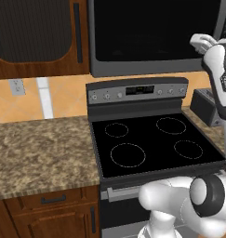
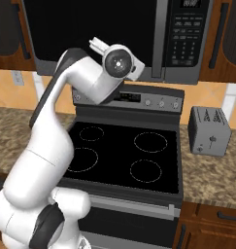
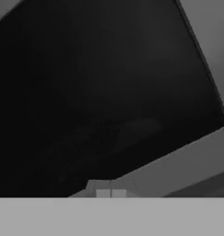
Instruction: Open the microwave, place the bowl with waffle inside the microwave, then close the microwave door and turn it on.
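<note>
Left base view: microwave (image 1: 151, 35) mounted above stove (image 1: 154, 144), four burner rings; granite tabletop (image 1: 40, 148) left. Right base view: one toaster (image 2: 209, 130) right of stove; microwave door (image 2: 90, 29) closed. Hand view: fingers (image 3: 110, 192) clenched, empty, close before the door glass.

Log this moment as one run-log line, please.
phase: at microwave door, which is closed | end effector: shut, holding nothing, close to the black glass | stove: burners bare | toaster: on right counter

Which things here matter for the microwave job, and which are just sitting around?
For the job: microwave, microwave door, button panel, gripper shut, pressed close to the door glass.

Just around: stove, toaster, granite counter, wall outlet.
</note>
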Available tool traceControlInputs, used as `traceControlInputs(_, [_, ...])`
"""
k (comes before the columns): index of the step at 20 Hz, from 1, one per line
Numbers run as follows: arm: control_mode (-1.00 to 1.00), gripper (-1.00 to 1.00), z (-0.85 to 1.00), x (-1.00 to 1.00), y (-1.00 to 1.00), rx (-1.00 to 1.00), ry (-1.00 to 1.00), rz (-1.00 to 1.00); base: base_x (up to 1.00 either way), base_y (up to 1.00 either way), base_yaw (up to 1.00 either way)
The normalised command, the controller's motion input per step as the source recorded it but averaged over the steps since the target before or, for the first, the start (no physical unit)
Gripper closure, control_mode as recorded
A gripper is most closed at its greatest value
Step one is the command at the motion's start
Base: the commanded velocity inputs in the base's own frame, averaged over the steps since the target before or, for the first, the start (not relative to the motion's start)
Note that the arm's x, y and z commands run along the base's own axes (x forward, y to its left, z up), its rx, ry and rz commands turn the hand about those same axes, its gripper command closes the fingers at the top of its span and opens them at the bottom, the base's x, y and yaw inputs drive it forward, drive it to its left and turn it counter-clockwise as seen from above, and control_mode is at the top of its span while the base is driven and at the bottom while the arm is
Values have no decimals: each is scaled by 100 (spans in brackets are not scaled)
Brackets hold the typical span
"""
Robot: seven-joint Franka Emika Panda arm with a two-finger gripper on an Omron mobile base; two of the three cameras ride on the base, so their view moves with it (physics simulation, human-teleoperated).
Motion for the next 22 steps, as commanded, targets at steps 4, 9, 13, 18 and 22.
traceControlInputs(4, [-100, 100, -3, -55, -76, 29, 29, 0, 0, 0, 0])
traceControlInputs(9, [-100, 100, -19, 1, -73, 44, 37, -7, 0, 0, 0])
traceControlInputs(13, [-100, 100, -14, 3, -46, 36, -4, -7, 0, 0, 0])
traceControlInputs(18, [-100, 100, -18, 9, -22, 23, -6, -6, 0, 0, 0])
traceControlInputs(22, [-100, 100, -13, 19, 0, 15, -1, -8, 0, 0, 0])
